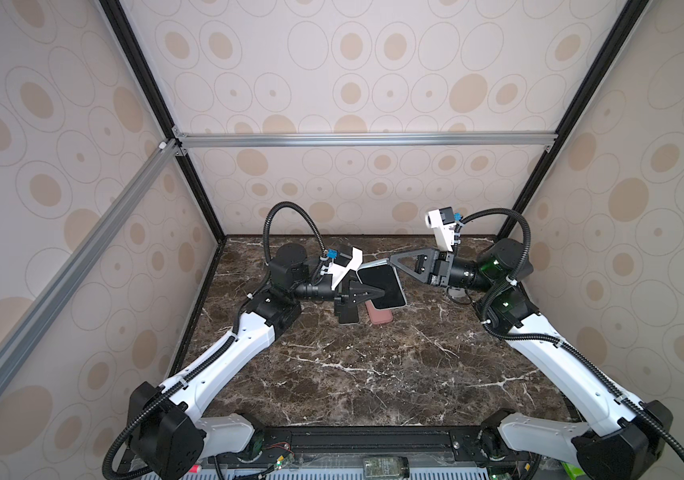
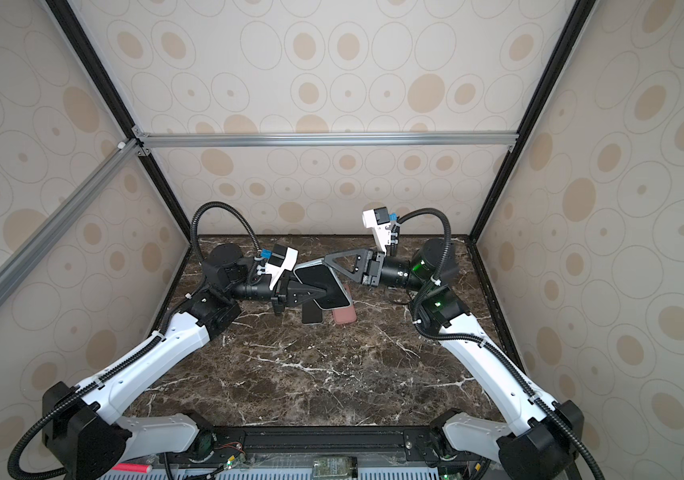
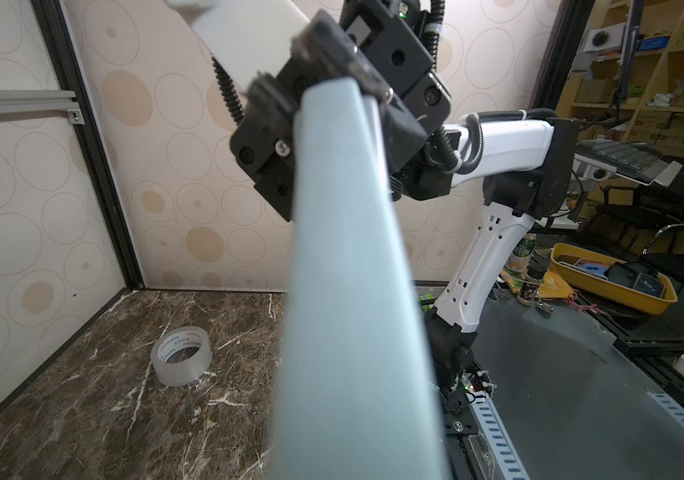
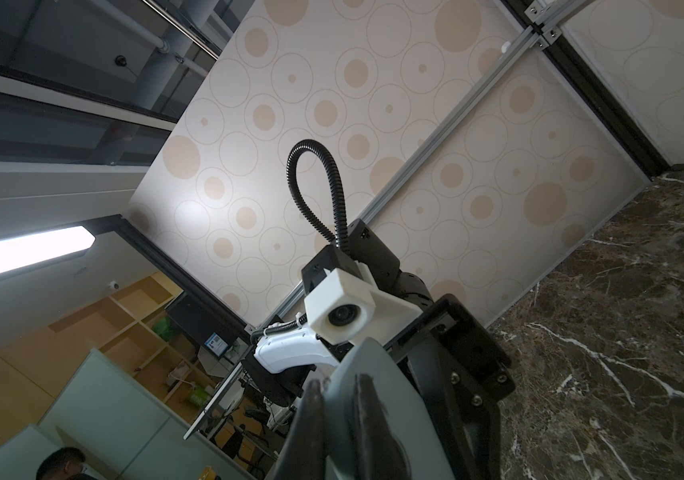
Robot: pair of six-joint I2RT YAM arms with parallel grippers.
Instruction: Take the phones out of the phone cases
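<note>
The phone (image 1: 382, 286) (image 2: 325, 284), black screen up, hangs above the marble table in both top views, inside a pale blue-grey phone case (image 1: 373, 264). My left gripper (image 1: 379, 292) (image 2: 323, 289) comes in from the left and is shut on the cased phone, one finger lying across the screen. My right gripper (image 1: 391, 258) (image 2: 325, 260) is shut on the case's far end. In the left wrist view the case's back (image 3: 352, 291) fills the middle, and my own fingers are hidden behind it. The right wrist view has the dark fingers (image 4: 367, 415) pinching the case rim (image 4: 398, 407).
A black phone-like slab (image 1: 348, 313) and a pink case (image 1: 381, 316) lie on the table (image 1: 373, 374) under the held phone. A roll of clear tape (image 3: 180, 355) sits near the right wall. A yellow tray (image 3: 610, 291) stands outside the enclosure.
</note>
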